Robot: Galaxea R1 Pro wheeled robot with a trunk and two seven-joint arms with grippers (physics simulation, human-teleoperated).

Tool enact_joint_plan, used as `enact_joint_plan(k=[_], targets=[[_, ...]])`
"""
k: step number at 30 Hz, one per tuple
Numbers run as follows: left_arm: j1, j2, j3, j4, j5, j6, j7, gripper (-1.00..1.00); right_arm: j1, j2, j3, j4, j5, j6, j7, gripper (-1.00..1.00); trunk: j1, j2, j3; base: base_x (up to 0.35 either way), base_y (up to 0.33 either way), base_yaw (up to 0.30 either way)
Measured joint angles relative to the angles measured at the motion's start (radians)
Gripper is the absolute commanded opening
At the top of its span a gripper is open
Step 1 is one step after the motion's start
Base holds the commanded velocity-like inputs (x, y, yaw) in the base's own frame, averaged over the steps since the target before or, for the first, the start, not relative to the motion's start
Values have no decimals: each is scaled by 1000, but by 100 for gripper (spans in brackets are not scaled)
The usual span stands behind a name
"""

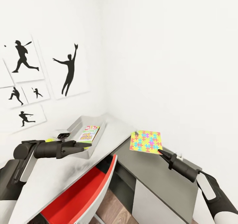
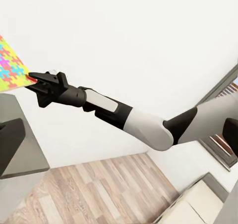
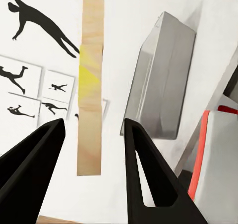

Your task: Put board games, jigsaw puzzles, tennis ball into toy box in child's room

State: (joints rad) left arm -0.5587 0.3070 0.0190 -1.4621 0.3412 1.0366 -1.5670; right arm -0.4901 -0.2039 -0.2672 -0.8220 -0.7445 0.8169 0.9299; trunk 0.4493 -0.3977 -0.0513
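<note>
The right gripper pinched a puzzle by its corner, held aloft beside the box. Left gripper hovered empty, jaws nearly closed. Next, probably: carry it over the box and release.

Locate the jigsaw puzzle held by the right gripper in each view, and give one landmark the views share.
Head view: the jigsaw puzzle is right of centre, above the lower dark cabinet top, pinched at its corner by the right gripper.
Left wrist view: its corner is at the left edge.
Right wrist view: seen edge-on, a tan strip.
Shared landmark: the toy box.
</note>
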Motion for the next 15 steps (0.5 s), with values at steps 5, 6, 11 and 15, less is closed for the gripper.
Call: enact_joint_plan(k=[5,6,11,15], targets=[[0,0,0,0,0,0,0,100,0,0,8,0,0,-1,-1,-100,0,0,0,0,0,292],[0,0,0,0,0,0,0,100,0,1,8,0,0,-1,-1,-100,0,0,0,0,0,292],[0,0,0,0,0,0,0,100,0,0,9,0,1,-1,-1,-100,0,0,0,0,0,292],[0,1,0,0,0,0,0,100,0,0,9,0,1,-2,-1,-100,0,0,0,0,0,292]])
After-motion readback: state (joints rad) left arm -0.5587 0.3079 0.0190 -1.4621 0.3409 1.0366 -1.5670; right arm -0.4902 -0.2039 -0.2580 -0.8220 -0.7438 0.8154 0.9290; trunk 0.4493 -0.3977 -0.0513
